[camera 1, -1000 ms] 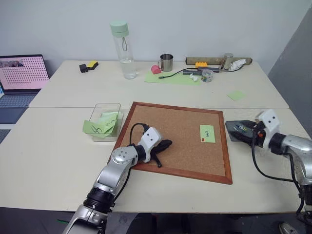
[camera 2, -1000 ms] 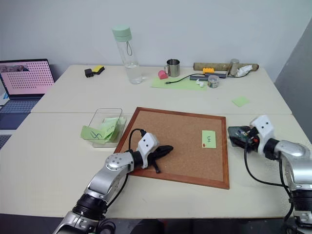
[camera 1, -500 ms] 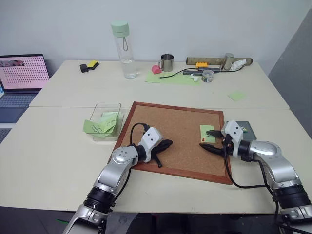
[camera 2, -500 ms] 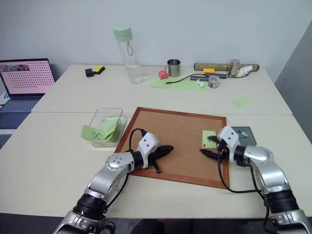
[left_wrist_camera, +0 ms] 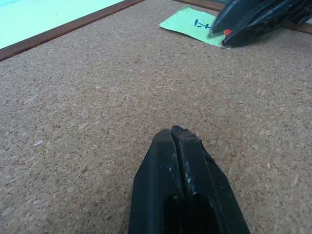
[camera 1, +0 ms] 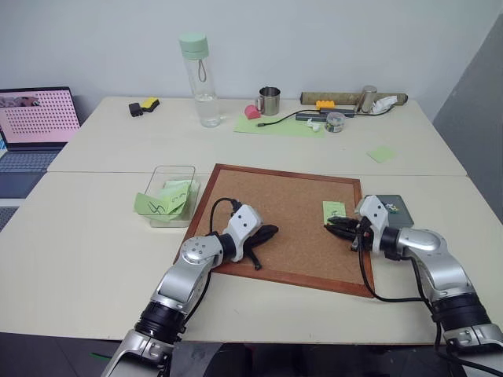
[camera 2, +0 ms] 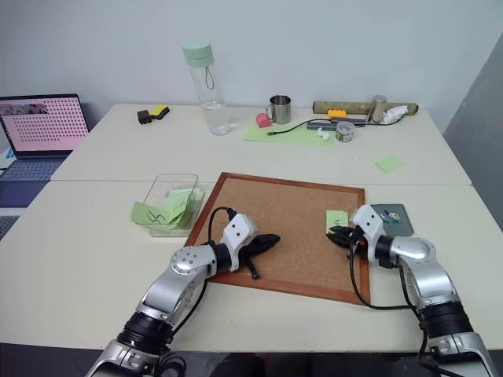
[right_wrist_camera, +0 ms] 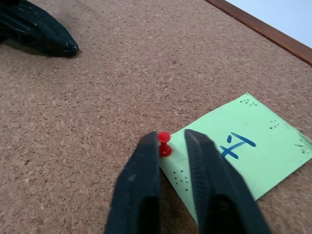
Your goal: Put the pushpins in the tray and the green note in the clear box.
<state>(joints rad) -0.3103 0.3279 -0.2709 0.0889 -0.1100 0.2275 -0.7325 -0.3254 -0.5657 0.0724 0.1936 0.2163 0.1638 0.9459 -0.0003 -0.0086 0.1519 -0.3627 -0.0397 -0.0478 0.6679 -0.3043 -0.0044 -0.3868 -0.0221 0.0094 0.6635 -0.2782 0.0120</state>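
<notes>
The left gripper rested on the corkboard near its front left part, its two black fingers pressed tightly together with nothing between them. Across the board, the right gripper lay low over the near corner of the green note, its fingers nearly closed, with a narrow gap between them; a red pushpin stood in that corner of the note, touching the inner side of one finger, and whether both fingers gripped it could not be told. The note, marked with a dark handwritten sign, lay flat on the right side of the board. Just beyond the board's right edge sat the dark grey tray, with small coloured bits in it. To the left of the board stood the clear box, holding other green notes with black squiggles.
</notes>
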